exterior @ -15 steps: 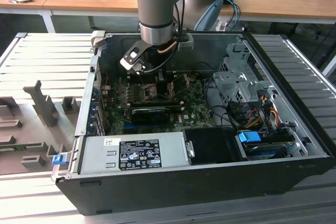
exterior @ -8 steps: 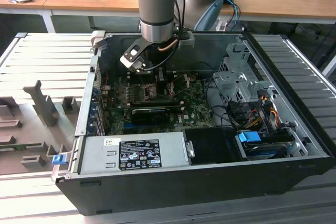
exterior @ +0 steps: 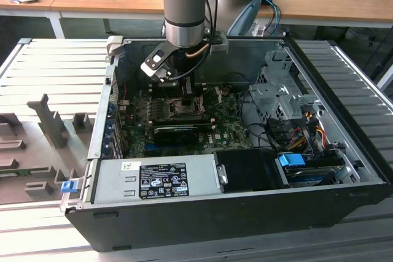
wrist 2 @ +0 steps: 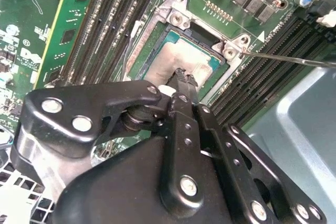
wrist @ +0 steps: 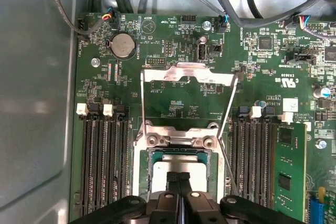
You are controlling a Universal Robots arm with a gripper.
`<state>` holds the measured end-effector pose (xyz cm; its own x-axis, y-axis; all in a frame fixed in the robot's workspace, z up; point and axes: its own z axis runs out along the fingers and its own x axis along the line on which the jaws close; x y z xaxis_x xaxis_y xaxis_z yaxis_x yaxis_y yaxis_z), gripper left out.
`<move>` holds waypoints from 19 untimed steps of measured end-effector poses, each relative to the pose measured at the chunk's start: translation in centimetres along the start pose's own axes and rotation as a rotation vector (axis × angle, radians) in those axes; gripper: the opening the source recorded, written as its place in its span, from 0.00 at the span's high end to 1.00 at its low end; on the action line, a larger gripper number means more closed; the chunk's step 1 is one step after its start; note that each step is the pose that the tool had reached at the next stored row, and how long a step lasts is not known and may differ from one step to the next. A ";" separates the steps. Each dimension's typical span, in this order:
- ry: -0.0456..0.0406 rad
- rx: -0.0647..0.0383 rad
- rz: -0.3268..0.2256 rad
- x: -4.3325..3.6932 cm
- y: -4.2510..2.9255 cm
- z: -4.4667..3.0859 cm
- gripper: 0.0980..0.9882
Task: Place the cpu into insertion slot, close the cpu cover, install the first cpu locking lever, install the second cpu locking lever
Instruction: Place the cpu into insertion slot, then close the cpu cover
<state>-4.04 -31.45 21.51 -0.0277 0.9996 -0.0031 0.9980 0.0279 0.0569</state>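
From the exterior view's left: grey slatted counter, then open black computer case. Inside, my black claw, fingers shut together and empty, seems to touch the pale silver square cpu seated in the dark insertion slot. Uneven pressure could tilt it, I judge.

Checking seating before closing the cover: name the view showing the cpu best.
Second wrist view: the cpu shows most of its top. The first wrist view has the gripper across it; in the exterior view the arm stands over it.
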 end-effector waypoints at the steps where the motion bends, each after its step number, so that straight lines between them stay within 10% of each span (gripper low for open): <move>1: 0.0001 0.001 0.000 0.00 0.00 -0.09 0.99; 19: 0.0005 0.020 0.000 -0.03 0.68 -1.43 0.99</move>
<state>-3.44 -31.46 22.97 -0.0276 0.9996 -0.0025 0.9989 0.0277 0.0371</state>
